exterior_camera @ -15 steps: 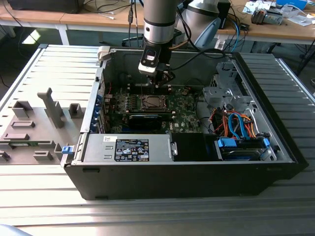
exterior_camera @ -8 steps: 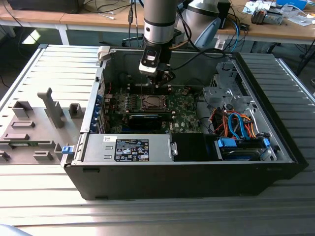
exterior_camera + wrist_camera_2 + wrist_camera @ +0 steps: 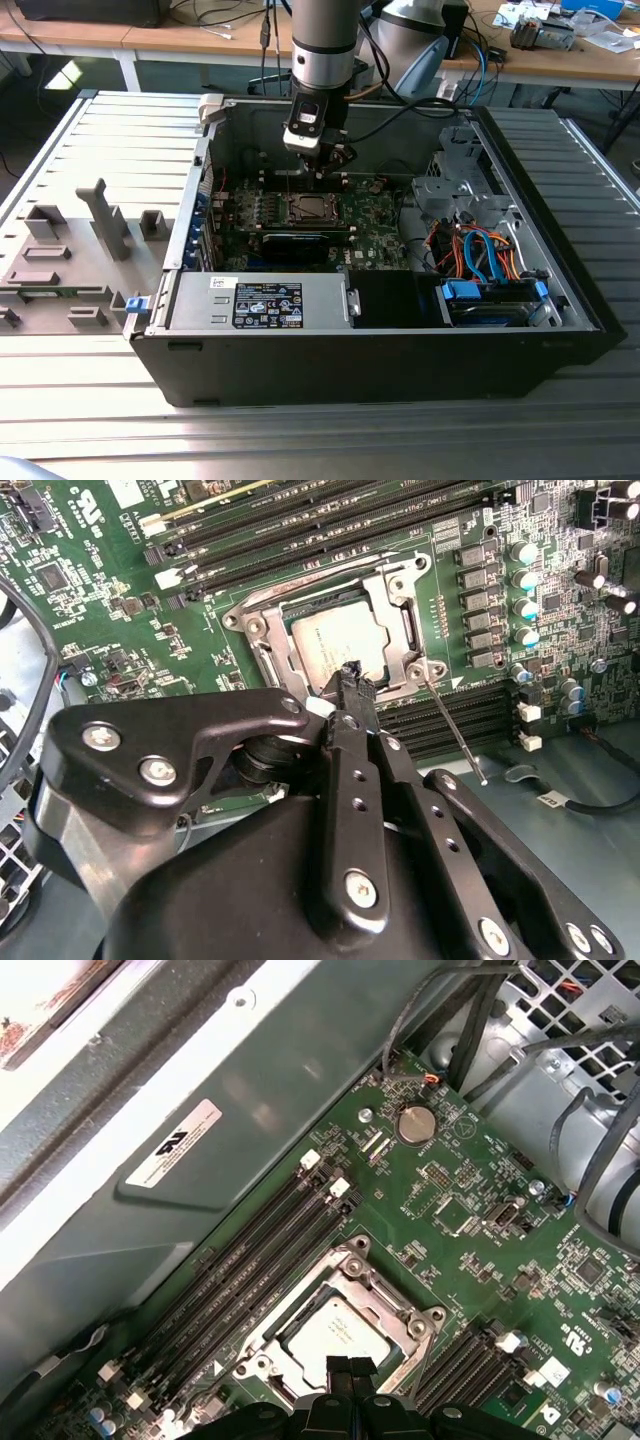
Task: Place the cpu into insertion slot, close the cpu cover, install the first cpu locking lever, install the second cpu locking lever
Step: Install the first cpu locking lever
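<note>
Bright, even light lands on the ribbed table [image 3: 90,440], with glare washing the slats at seven o'clock in the exterior view. Inside the computer case [image 3: 400,350] it's dimmer and shadowed. In both wrist views the cpu [image 3: 335,645] [image 3: 325,1332] gleams pale.

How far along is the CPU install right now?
Done: the cpu is seated and the cpu cover looks closed over it. In hand: the shut gripper has its tip at the cover's edge. Left: one locking lever sticks out, seemingly unlatched; the other I cannot make out.
</note>
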Motion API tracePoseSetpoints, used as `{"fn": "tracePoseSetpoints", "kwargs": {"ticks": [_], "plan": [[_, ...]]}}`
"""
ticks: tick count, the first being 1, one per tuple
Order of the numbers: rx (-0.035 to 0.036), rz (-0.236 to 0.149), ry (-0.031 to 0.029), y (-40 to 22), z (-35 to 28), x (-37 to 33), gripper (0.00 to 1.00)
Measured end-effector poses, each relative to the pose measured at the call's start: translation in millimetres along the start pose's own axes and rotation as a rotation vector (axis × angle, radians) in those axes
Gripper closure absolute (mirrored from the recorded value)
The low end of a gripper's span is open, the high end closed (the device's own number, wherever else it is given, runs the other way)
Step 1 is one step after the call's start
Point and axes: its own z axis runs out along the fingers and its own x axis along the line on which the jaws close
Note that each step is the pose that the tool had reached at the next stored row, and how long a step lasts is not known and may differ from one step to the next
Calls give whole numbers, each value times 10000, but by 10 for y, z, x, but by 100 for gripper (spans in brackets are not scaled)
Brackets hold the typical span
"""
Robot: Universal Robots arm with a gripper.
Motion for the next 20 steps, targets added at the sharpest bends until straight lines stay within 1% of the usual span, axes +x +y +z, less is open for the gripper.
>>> {"fn": "tracePoseSetpoints", "kwargs": {"ticks": [20], "plan": [[-6,-536,8,0,0,0,89]]}}
